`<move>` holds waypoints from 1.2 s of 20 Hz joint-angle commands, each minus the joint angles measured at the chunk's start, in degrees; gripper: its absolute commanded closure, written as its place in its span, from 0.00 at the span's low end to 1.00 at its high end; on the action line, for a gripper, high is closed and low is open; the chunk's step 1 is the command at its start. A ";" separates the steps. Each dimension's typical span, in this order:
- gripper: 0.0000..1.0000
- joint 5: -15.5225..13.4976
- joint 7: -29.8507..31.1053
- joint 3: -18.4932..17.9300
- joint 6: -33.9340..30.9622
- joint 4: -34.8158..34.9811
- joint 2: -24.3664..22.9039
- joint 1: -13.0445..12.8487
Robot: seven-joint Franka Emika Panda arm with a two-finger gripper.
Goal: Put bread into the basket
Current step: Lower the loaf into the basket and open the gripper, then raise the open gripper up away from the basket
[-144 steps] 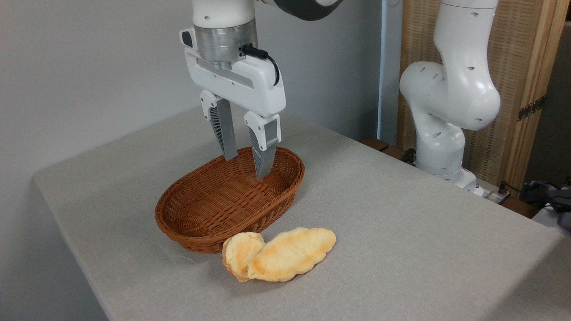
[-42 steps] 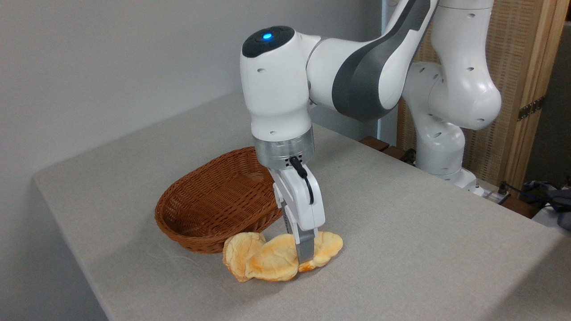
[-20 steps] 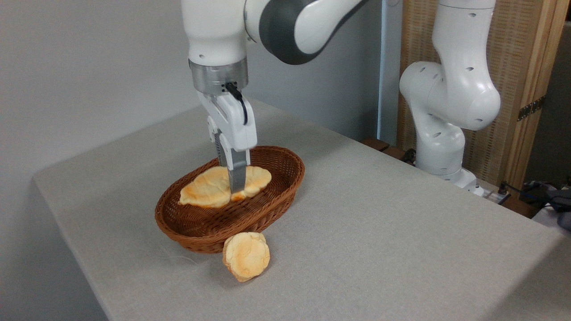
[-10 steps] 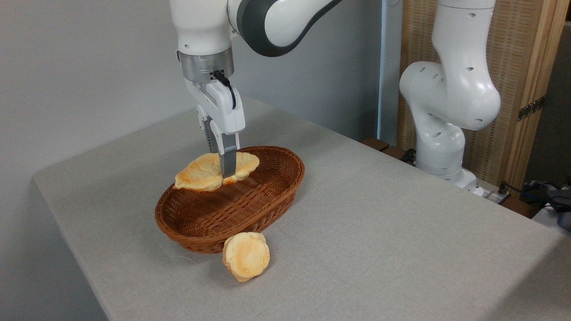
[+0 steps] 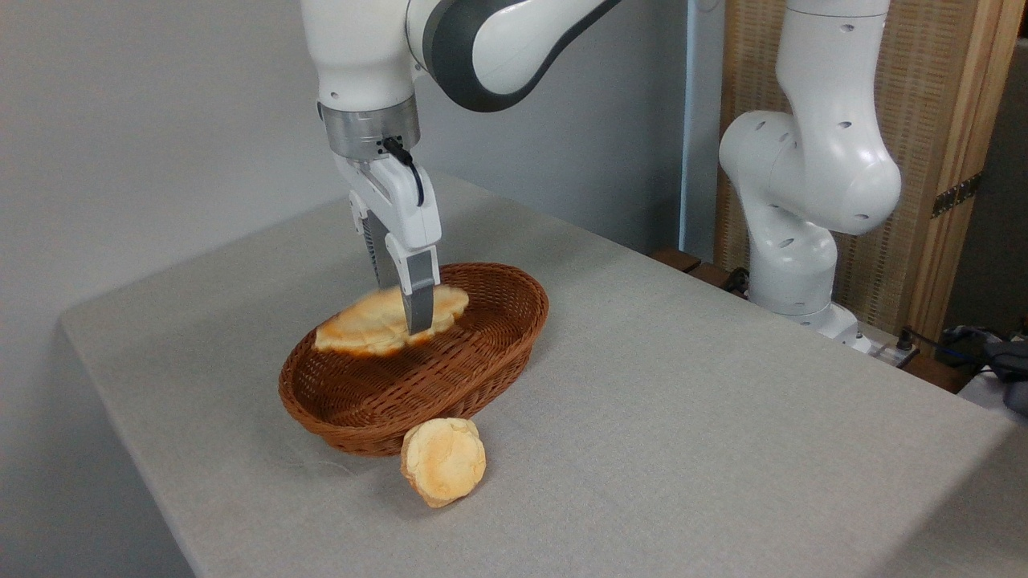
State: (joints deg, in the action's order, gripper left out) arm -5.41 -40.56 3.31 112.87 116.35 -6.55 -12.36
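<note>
My gripper [image 5: 411,321] points straight down over the basket [image 5: 482,361], fingers [image 5: 419,301] opening to let go of the bread [image 5: 365,327] right of its middle. Bread is dropping free, flat-ish, long axis along the basket, left end drooping a little toward the left rim. It is above the basket's inside, roughly at rim level; I can't tell whether its underside touches the wicker. Near finger covers part of the bread's right half, far finger mostly hidden behind it. Basket sits on the grey table [image 5: 683,417]. A small round bun [image 5: 443,461] leans against the basket's front wall on the table, touching it. My arm's base [image 5: 803,241] stands at the table's far right edge, well apart from the basket.
</note>
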 commanded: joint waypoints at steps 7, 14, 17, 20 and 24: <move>0.00 -0.83 0.48 -0.23 -1.16 -0.95 -0.22 0.32; 0.00 -0.48 0.13 -3.57 -1.16 -2.62 -0.92 0.85; 0.00 -0.30 0.31 -4.62 -1.16 -2.62 -1.45 0.94; 0.00 -0.30 0.31 -6.56 -1.16 -3.93 -1.45 0.94; 0.00 -0.21 -0.04 -9.28 -1.07 -3.94 -1.54 0.94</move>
State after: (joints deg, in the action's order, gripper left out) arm -5.41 -40.50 -3.75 112.87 113.07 -7.74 -11.00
